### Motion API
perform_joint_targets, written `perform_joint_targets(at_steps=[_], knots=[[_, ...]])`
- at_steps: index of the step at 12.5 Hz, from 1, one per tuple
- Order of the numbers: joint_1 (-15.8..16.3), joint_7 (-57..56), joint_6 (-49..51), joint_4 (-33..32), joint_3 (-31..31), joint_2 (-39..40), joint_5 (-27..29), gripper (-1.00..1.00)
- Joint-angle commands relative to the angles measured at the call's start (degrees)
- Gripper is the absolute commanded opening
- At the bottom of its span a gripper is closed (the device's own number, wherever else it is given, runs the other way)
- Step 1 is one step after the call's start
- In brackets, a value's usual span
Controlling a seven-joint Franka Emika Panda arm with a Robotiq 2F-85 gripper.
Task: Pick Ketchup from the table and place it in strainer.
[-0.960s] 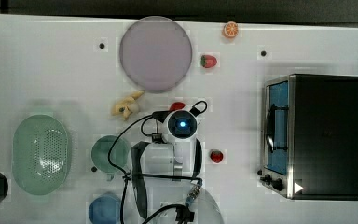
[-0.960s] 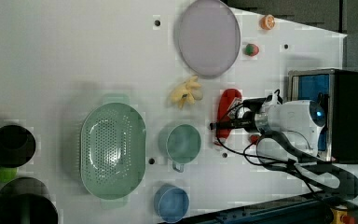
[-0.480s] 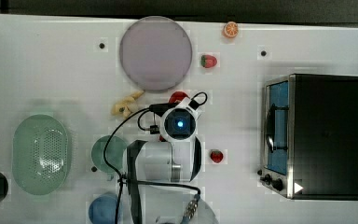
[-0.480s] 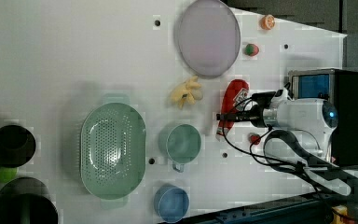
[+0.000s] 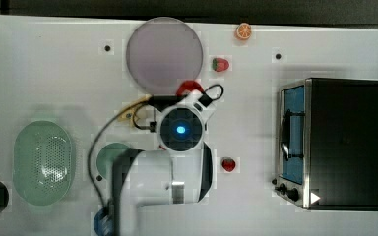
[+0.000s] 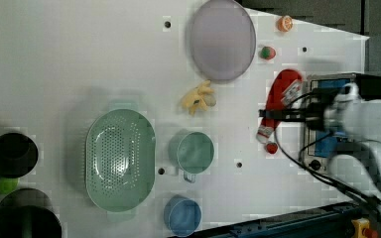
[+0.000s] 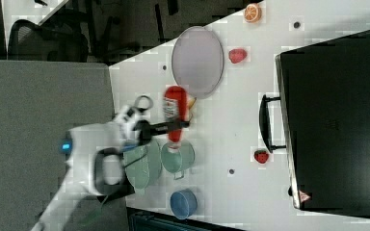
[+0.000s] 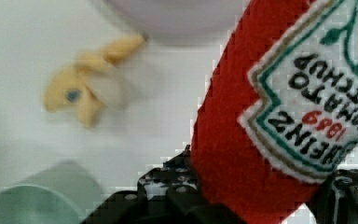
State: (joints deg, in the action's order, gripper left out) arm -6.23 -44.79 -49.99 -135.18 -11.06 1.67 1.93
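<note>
end effector (image 6: pixel 278 113) clamped on ketchup (image 6: pixel 279 101) | lifted higher than before, off table (image 6: pixel 79 59)

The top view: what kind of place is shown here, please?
Probably a robot lab bench set up as a toy kitchen: a white table with bolt holes, a small oven, toy strawberries, and an office chair in the right view.

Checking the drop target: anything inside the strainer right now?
Nothing visible inside the strainer: the left view shows its bare perforated bottom. In the right view the arm hides most of it. The ketchup is in the gripper, over the table.
</note>
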Motion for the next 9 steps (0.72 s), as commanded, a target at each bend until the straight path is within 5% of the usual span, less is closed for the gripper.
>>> perform_joint_targets(at_steps=[1, 9], knots=[[2.29, 10.24, 9.22, 5.45, -5.52, -4.33, -0.16, 0.25], [5.67, 38.53, 12.74, 10.36, -23.27, -0.66, -0.13, 0.25]])
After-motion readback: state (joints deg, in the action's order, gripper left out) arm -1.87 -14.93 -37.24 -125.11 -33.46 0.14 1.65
